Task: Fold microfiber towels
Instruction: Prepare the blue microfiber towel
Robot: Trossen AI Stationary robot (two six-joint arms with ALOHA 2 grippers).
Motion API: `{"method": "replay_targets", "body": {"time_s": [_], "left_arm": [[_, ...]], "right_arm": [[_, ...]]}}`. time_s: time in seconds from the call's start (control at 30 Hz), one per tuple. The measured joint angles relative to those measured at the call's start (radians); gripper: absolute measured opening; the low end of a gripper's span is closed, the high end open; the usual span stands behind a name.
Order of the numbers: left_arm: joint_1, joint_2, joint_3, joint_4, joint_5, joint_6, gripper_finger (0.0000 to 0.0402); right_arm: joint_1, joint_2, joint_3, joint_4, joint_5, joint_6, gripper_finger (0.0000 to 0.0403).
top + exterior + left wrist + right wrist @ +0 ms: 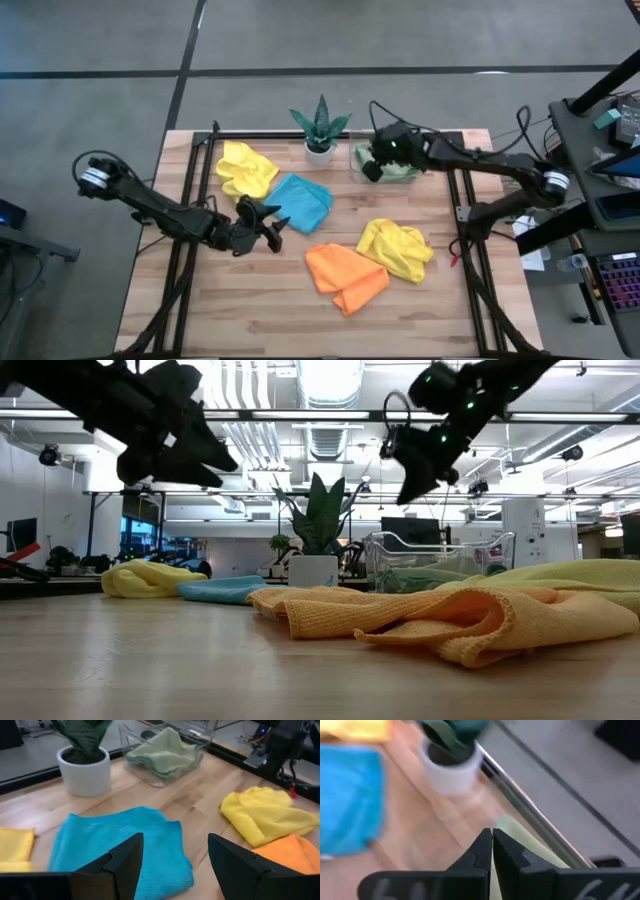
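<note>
Four towels lay on the bench (250, 310), the sage green towel (400, 172) in the clear tray (358, 158) beneath the pressed-together right tool (371, 172), while the spread left tool (277, 226) hung empty beside the blue towel (303, 202).

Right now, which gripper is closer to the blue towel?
Left. The left gripper hangs open just beside the blue towel; the right gripper is shut farther off, over the green towel in the clear tray.

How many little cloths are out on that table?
5: yellow towel and blue towel at back left, orange towel and second yellow towel at front right, green towel in the tray.
</note>
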Motion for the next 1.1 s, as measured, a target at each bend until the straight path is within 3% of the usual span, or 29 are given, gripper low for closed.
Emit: {"method": "replay_targets", "body": {"time_s": [0.27,0.6,0.87,1.1], "left_arm": [[0.0,0.086,0.0,0.099,0.002,0.001,0.0207],[0.0,0.097,0.001,0.125,0.003,-0.001,0.0207],[0.001,0.098,0.001,0.143,0.002,-0.002,0.0207],[0.001,0.098,0.001,0.144,0.002,-0.002,0.0207]], "right_arm": [[0.107,-0.132,-0.215,0.302,-0.173,-0.077,0.0009],[0.182,-0.164,-0.406,0.651,-0.185,-0.114,0.0009],[0.211,-0.164,-0.477,0.787,-0.186,-0.149,0.0009],[0.235,-0.164,-0.484,0.825,-0.288,-0.177,0.0009]]}}
